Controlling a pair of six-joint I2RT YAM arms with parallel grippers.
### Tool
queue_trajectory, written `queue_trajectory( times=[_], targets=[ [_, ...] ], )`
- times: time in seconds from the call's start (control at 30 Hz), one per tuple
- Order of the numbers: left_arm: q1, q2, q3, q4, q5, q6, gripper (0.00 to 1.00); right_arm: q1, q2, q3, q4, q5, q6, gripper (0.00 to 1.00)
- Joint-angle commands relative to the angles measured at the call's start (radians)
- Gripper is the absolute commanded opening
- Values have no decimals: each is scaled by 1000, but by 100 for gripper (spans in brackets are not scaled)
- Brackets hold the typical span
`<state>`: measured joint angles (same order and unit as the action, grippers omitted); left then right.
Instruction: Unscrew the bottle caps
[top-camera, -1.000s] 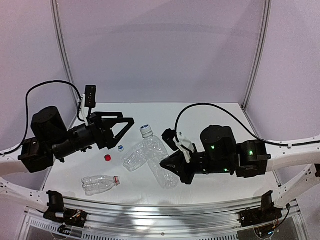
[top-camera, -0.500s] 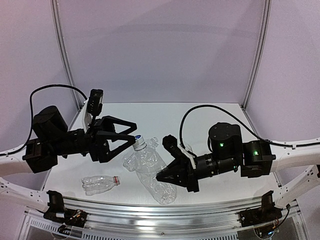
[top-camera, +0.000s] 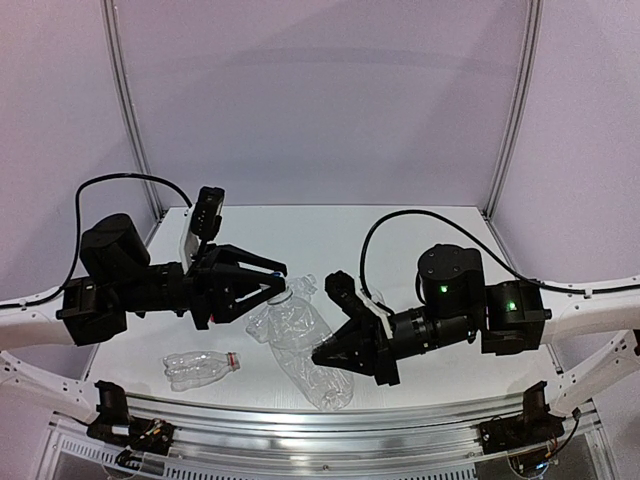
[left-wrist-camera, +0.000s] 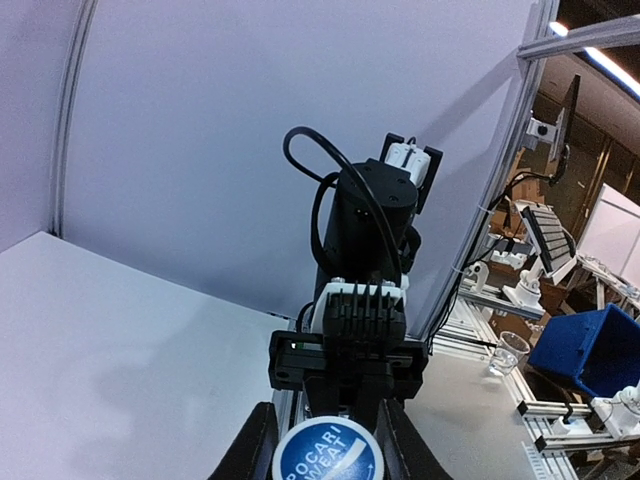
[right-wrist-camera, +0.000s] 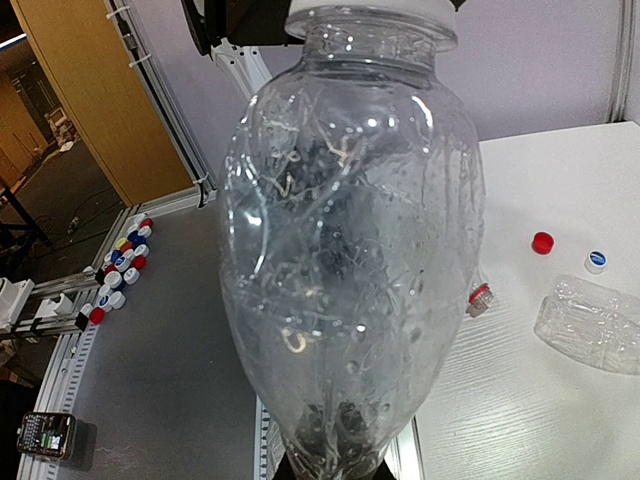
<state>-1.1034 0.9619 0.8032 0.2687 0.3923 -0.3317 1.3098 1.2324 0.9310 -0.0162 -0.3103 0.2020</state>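
Left pincer (top-camera: 277, 287): jaws parted, one finger on each side of the capped mouth of the held bottle (top-camera: 305, 340). In the left wrist view the blue-labelled cap (left-wrist-camera: 328, 455) sits between the fingers and close to both. I cannot tell whether the pads touch it.

Right pincer (top-camera: 330, 352): clamped on the middle of the held bottle. The bottle is clear, dented and lifted off the table (top-camera: 400, 225). It slants from near the front edge up toward the left pincer, with its cap still on.

Edges and room:
- The two arms meet over the near-middle of the table.
- From there the white surface runs bare to the back wall (top-camera: 320, 100) and to the right upright post (top-camera: 505, 130).
- The flat bottle (top-camera: 200, 368), which has a red neck ring, lies near the front-left edge, just inside the front rail (top-camera: 320, 415) and below the left arm.

Loose on the table, seen in the right wrist view:
- The red cap (right-wrist-camera: 541, 242) and the white cap (right-wrist-camera: 596, 261) lie just beside each other.
- The crushed bottle (right-wrist-camera: 590, 325) lies near them, uncapped and on its side.

Surface and room:
- The table is white with a fine grain.
- The walls are pale lilac panels.
- Off the table's side, a heap of spare caps (right-wrist-camera: 120, 272) lies on a grey floor.
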Motion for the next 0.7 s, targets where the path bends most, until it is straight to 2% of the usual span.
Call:
queue_trajectory(
  times=[0.0,0.13,0.2,0.3,0.4,0.53,0.67],
  targets=[
    [-8,6,7,17,4,5,26,-2,5,-3,13,-6,-7,0],
    [-16,28,17,13,-26,1,24,-2,3,-3,7,23,-8,0],
    [-25,46,26,-3,-94,-12,22,-1,7,0,-5,86,-9,0],
    [-59,88,65,-94,-350,-61,19,20,29,19,-41,265,-18,0],
    [-105,140,82,-130,-610,-121,20,38,89,58,-88,434,-24,0],
    [-138,236,120,-166,-807,-192,21,48,192,150,-204,726,26,0],
    [-153,328,168,-209,-928,-279,21,50,245,183,-250,855,53,0]
  ],
)
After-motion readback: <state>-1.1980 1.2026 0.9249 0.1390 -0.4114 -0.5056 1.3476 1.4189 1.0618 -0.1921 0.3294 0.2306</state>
